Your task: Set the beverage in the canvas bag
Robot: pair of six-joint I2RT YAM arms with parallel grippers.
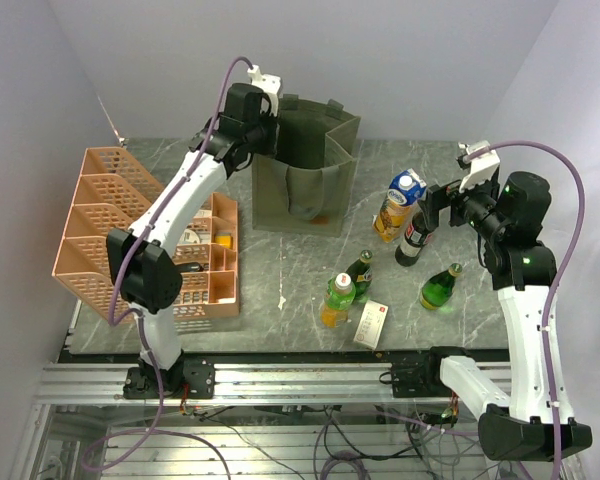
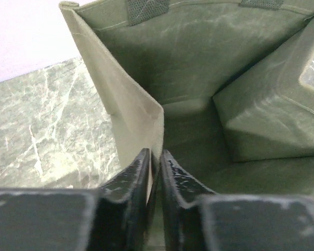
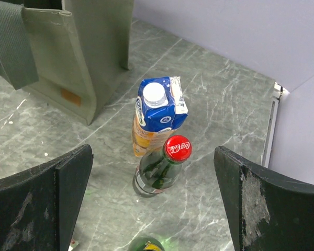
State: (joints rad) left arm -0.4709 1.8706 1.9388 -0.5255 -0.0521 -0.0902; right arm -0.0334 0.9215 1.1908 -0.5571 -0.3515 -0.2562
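**Bag held open, drink not yet picked**

We are holding the bag open at the far middle of the table. Our left gripper is clamped on the bag's left wall, pinching the fabric between its fingers. Our right gripper is hovering with its fingers spread wide, gripping nothing, above the red-capped bottle. That bottle is standing upright to the right of the bag, just on the near side of the carton.

We are judging this to be the approach-to-grasp step, since no drink is in hand yet. The next move is calling for a straight descent, with the fingers straddling the red-capped bottle and staying clear of the carton. The two are standing very close together, and we cannot tell whether they are touching.

As for containers, the bag is showing nothing inside — at least in the part the left wrist camera is taking in. The crate on the left is holding a few small items we cannot identify.
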